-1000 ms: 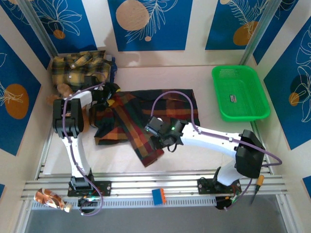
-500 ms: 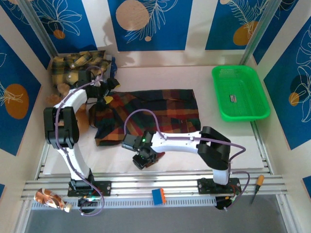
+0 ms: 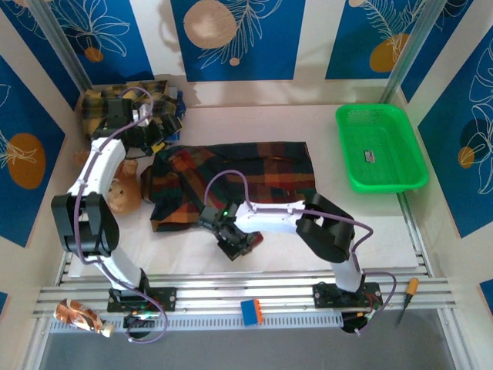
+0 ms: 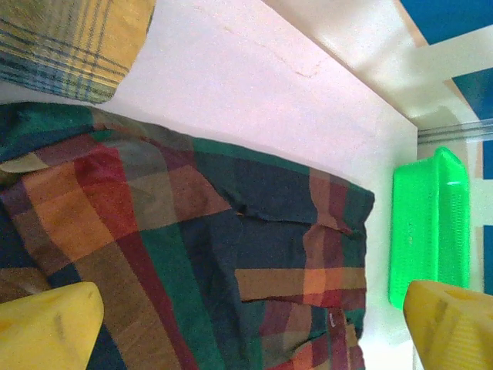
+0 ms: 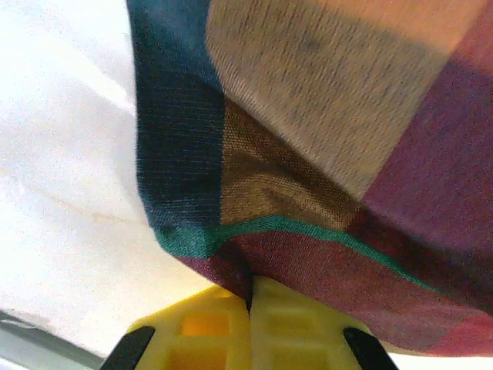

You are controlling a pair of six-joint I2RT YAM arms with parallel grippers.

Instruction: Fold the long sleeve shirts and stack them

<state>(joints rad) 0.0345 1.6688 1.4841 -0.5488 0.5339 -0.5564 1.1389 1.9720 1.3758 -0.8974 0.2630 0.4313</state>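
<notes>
One dark shirt point(image 3: 269, 169), gripped at one cuff.
Its near cuff sits clamped in the right gripper point(image 5: 250, 304); the left gripper point(image 4: 252, 302) hangs wide apart above its far-left end, near the yellow shirt point(image 3: 127, 100).

I can read no words, numbers or brand marks anywhere on the table in front of me. A small dark tag point(image 3: 371, 156) lies inside the green basket point(image 3: 370, 109), but its print is too small for me to make out.
</notes>
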